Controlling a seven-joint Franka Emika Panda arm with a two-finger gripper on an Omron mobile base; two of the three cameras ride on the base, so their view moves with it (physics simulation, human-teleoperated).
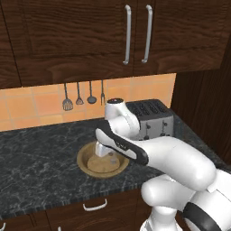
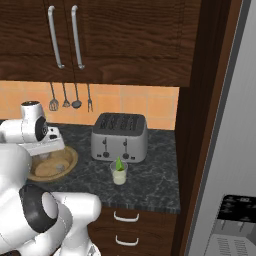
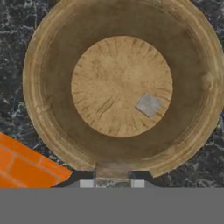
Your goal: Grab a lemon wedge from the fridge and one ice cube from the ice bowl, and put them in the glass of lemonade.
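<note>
My gripper (image 1: 103,153) hangs a little above the ice bowl (image 1: 84,163), a shallow tan wooden bowl on the dark counter. In the hand view its two tips (image 3: 112,183) stand close together with a small pale ice cube (image 3: 112,182) pinched between them. Another ice cube (image 3: 148,104) lies on the ice bowl's (image 3: 39,109) flat bottom. The glass of lemonade (image 2: 119,175) stands in front of the toaster, right of the ice bowl (image 2: 71,161). A yellow-green lemon wedge (image 2: 119,164) sticks up out of the glass. The grey fridge (image 2: 235,150) fills the right edge.
A steel toaster (image 2: 120,136) stands at the back of the counter, close behind the glass and right of the bowl. Utensils (image 1: 79,97) hang on the orange tile wall. Dark wood cabinets (image 1: 90,36) hang overhead, and a tall wood panel (image 2: 200,125) separates the counter from the fridge.
</note>
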